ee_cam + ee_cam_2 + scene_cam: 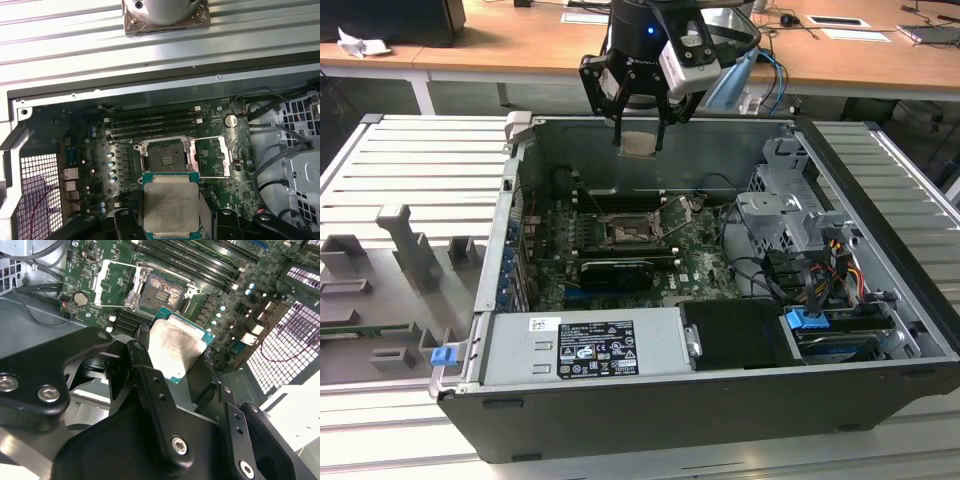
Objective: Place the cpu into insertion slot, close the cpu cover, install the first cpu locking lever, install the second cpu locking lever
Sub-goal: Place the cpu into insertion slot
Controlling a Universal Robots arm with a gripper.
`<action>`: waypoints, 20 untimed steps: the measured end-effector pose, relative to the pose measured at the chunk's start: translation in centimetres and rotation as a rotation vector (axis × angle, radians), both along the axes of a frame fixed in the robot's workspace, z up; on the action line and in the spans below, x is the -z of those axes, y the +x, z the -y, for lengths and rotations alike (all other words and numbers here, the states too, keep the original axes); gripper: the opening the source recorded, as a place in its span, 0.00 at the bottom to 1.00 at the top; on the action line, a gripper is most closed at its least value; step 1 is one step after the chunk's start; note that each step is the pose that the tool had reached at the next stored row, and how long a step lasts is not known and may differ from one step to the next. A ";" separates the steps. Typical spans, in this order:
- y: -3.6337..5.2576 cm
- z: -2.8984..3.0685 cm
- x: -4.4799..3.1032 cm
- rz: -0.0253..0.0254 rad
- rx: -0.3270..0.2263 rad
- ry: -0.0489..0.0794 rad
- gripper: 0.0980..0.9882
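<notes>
My gripper (640, 138) hangs above the open computer case, shut on the cpu (640, 144) by two opposite edges. In both wrist views the cpu (175, 347) (171, 205) shows its pale metal face and green rim between the black fingers (145, 365). Below it on the green board lies the insertion slot (625, 232) (160, 292) (164, 156), uncovered and dark. The cpu cover (682, 215) (117, 285) (212, 156) is swung open and lies beside the slot. I can make out the locking levers along the slot's sides.
The case walls (650, 135) ring the board. A grey power supply (585, 345) fills the near side and a drive cage (790, 215) with cables stands at the exterior view's right. Long black memory slots (155, 122) run beside the slot. Grey fixtures (410, 250) stand outside at the left.
</notes>
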State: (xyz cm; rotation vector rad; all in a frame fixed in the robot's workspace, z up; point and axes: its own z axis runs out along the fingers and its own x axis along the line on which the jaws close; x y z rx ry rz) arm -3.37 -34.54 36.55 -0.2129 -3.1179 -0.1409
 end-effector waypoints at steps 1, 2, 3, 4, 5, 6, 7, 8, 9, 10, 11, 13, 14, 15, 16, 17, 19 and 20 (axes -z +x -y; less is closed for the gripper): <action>0.00 0.00 0.01 0.0000 0.004 0.000 0.49; 0.00 0.00 0.01 0.0000 0.006 0.000 0.49; 0.00 0.00 0.01 0.0000 0.011 0.000 0.49; 0.00 0.00 0.02 0.0000 0.015 0.000 0.49; 0.00 0.00 0.02 0.0001 0.018 0.000 0.49; 0.00 0.00 0.02 0.0000 0.020 0.000 0.49; 0.00 0.00 0.03 0.0000 0.023 0.000 0.49; 0.00 0.00 0.03 0.0000 0.025 0.000 0.49; 0.00 0.00 0.03 0.0000 0.027 0.000 0.49; 0.00 0.00 0.03 0.0000 0.029 0.000 0.49; 0.00 0.00 0.03 0.0000 0.031 0.000 0.49; 0.00 0.00 0.04 0.0000 0.035 0.000 0.49; 0.00 0.00 0.04 0.0000 0.037 0.000 0.49; 0.00 0.00 0.04 0.0000 0.039 0.000 0.49; 0.00 0.00 0.04 0.0000 0.041 0.000 0.49; 0.00 0.00 0.04 0.0000 0.043 0.000 0.49; 0.00 0.00 0.05 0.0000 0.048 0.000 0.49; 0.00 0.00 0.05 0.0000 0.049 0.000 0.49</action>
